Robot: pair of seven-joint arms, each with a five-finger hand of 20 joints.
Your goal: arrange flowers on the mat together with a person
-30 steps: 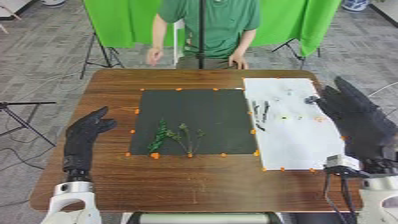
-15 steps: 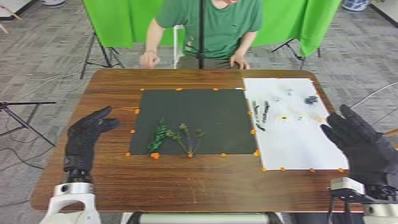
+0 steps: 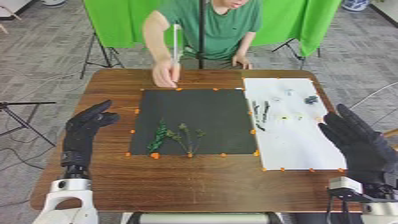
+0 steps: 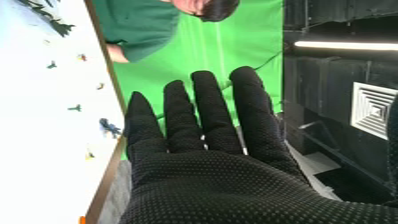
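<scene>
The right hand (image 3: 360, 145) is held open at the outer edge of the white sheet (image 3: 306, 152), fingers extended, with nothing gripped. The left hand (image 3: 82, 135) is kept loosely open across the table, to the left of the dark mat (image 3: 194, 107), and is likewise unloaded. Between the two hands, a leafy green sprig (image 3: 160, 136) and a branching budded stem (image 3: 186, 140) are laid on the near part of the mat. Just beyond the right hand's fingertips, a blue-grey flower head (image 3: 311, 100) is left on the sheet; farther left, dark slender stems (image 3: 265, 111) are seen. At the mat's far edge, away from both robot hands, a person's hand (image 3: 165, 75) is placed. If the right hand were swept low over the sheet, small blooms could be scattered or crushed; if the mat were entered by both parties together, fingers could be bumped and the laid stems dragged askew.
</scene>
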